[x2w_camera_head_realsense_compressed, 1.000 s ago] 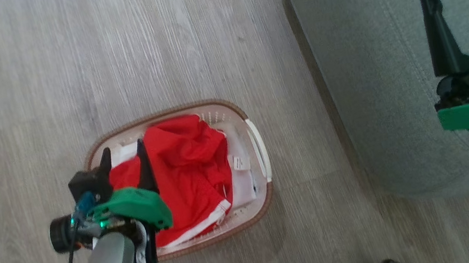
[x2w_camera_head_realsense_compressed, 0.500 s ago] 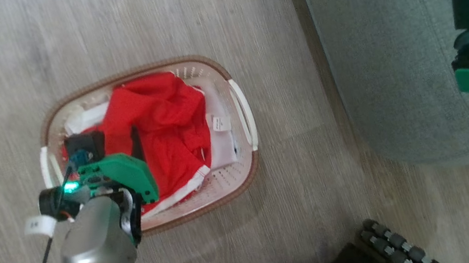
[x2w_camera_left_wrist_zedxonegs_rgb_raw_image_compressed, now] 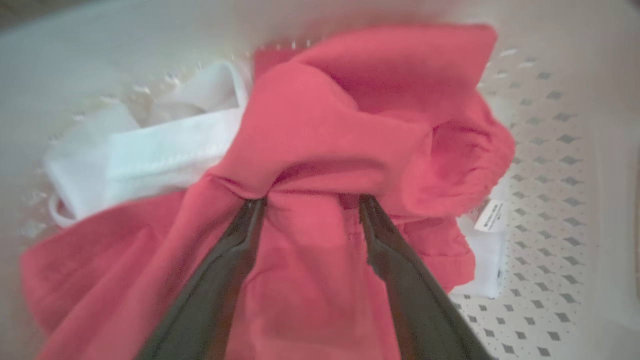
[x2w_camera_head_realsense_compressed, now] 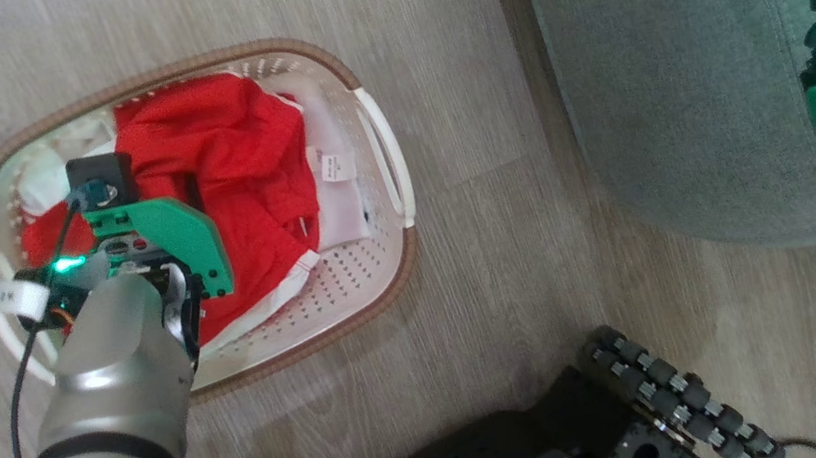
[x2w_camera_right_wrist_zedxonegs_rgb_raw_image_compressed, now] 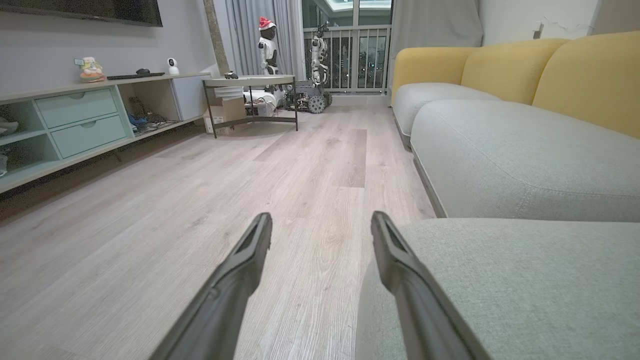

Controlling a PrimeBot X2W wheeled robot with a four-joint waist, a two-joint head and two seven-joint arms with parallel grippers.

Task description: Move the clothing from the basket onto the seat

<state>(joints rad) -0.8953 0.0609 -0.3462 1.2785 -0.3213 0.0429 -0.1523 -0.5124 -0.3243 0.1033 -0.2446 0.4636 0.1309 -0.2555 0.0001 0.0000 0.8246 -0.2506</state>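
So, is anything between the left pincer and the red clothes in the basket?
Nothing visible. The open left pincer has both dark fingertips pressed into the thin bright red clothing inside the white perforated plastic basket, with a fold of fabric bunched between them.

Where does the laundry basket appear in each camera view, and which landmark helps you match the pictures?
Head view: the basket stands left of centre on the floor.
Left wrist view: its perforated wall is at the right, behind the red clothing.
Right wrist view: looks over the seat instead.
Shared landmark: the clothing's white label; the seat links head and right wrist views.
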